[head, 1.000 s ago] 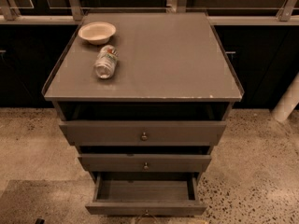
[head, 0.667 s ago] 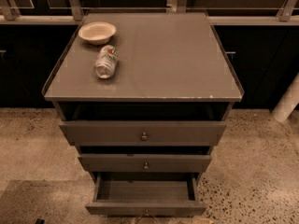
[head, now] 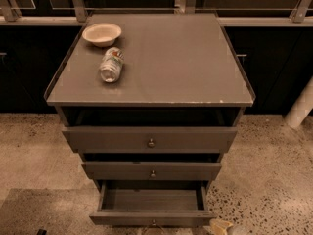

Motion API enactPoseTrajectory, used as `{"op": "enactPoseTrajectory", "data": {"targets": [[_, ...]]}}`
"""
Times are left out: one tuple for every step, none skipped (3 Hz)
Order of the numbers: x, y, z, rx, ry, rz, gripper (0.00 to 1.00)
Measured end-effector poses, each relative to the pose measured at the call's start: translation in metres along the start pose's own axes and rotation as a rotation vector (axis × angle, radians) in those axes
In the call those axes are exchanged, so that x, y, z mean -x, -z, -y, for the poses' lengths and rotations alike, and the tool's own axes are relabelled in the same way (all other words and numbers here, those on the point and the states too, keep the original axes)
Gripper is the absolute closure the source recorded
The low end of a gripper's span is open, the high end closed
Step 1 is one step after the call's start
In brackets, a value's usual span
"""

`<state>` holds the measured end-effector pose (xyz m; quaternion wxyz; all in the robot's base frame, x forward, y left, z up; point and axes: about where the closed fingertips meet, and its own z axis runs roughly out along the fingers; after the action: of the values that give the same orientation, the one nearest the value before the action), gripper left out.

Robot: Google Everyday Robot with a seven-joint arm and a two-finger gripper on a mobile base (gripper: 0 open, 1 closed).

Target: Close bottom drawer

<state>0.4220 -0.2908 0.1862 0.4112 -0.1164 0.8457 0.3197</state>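
The grey cabinet [head: 146,89] has three drawers. The bottom drawer [head: 122,218] is pulled out toward me, further than the two above it. Its inside [head: 151,199] shows nothing in it, and its small round knob [head: 153,224] sits at the lower edge of the camera view. The middle drawer [head: 117,171] and top drawer [head: 112,139] stand slightly out. Only a tan and grey tip of my gripper [head: 224,226] shows, at the bottom edge just right of the bottom drawer's front right corner.
A white bowl [head: 101,34] and a plastic bottle [head: 111,65] lying on its side rest on the cabinet top at the left. Speckled floor [head: 274,180] lies on both sides. A white post [head: 301,106] stands at the right. Dark cabinets and a rail run behind.
The gripper's tip has come into view at the bottom edge, right of the bottom drawer. The drawers, bowl and bottle have not moved.
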Motion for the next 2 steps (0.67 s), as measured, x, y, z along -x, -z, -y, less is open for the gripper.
{"op": "enactPoseTrajectory", "data": {"targets": [[0.0, 0.0, 0.0, 0.0, 0.0, 0.0, 1.0], [0.001, -0.014, 0.004, 0.023, -0.019, -0.005, 1.0]]}}
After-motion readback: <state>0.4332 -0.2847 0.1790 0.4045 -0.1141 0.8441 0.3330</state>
